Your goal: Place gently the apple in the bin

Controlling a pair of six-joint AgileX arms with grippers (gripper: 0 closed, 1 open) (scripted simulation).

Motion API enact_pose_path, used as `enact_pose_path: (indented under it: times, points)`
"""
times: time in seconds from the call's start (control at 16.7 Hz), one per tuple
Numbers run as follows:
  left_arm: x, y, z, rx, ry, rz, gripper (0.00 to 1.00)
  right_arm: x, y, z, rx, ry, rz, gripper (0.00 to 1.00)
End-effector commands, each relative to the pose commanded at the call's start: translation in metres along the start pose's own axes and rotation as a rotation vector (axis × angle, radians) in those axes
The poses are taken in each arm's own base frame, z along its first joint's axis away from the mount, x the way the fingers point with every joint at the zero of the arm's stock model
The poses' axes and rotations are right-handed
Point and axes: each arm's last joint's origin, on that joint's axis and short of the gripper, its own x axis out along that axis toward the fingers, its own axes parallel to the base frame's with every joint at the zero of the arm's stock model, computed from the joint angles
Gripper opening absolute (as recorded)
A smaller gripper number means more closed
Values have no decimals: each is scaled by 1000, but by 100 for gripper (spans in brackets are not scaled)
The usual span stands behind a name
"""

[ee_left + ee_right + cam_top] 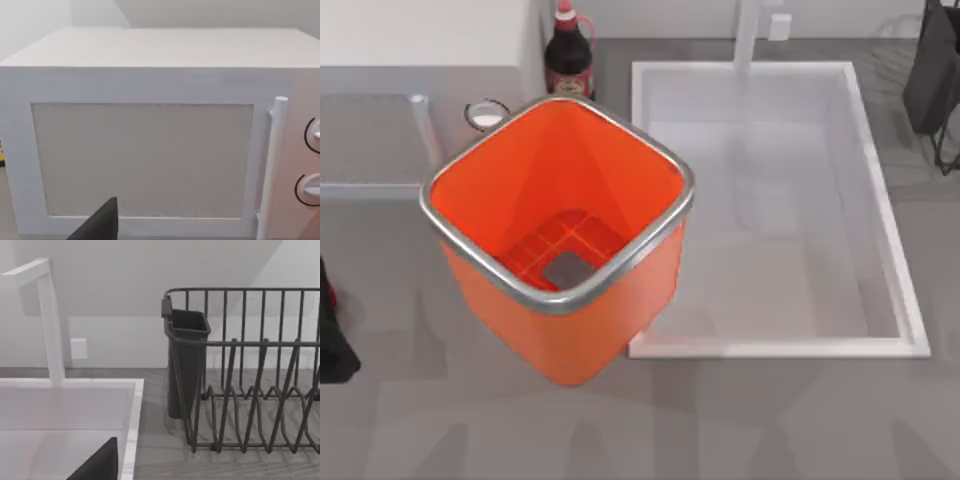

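While the orange bin (570,340) stands upright and open in the left half of the table, the step in hand is judged to be finding and grasping the apple, since the bin's gridded floor holds only its grey square.

Top view. The bin's silver rim touches the left edge of the white sink basin (895,250). A dark bottle with a red cap (568,60) stands just beyond the bin, with a small round microwave knob to its left. A dark body at the left edge, judged to be the left arm (334,345), carries a thin red sliver (326,290). This may be the apple, but its place cannot be told for certain.

Left wrist view. The left gripper (100,225) faces a white microwave (150,50) whose door is closed. The state of its jaws cannot be told.

Right wrist view. The right gripper (100,465) looks over the sink's rim toward a white faucet (50,320) and a dark wire dish rack (260,390) with a cutlery caddy (185,365). Again its jaws cannot be told.

To do the step well, the carrying arm should cross the rim with clearance, centre over the opening, descend close to the floor, and only then let go, so that the fruit neither drops nor bounces.
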Motion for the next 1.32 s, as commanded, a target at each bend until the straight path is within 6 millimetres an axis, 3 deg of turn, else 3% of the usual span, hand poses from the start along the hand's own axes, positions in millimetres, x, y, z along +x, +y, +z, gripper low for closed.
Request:
enact_pose_path:
  times: [0.36, 0.66, 0.84, 0.96, 1.32]
  points:
    - [2, 3, 8, 62, 125, 22, 100, 0, 0, 0, 0, 0, 0, 100]
    - [25, 11, 44, 232, 461, 16, 100, 0, 0, 0, 0, 0, 0, 100]
    - [61, 18, 64, 338, 713, -50, 100, 0, 0, 0, 0, 0, 0, 100]
    - [94, 25, 67, 395, 894, -129, 100, 0, 0, 0, 0, 0, 0, 100]
    - [185, 40, 32, 526, 1333, -461, 100, 0, 0, 0, 0, 0, 0, 100]
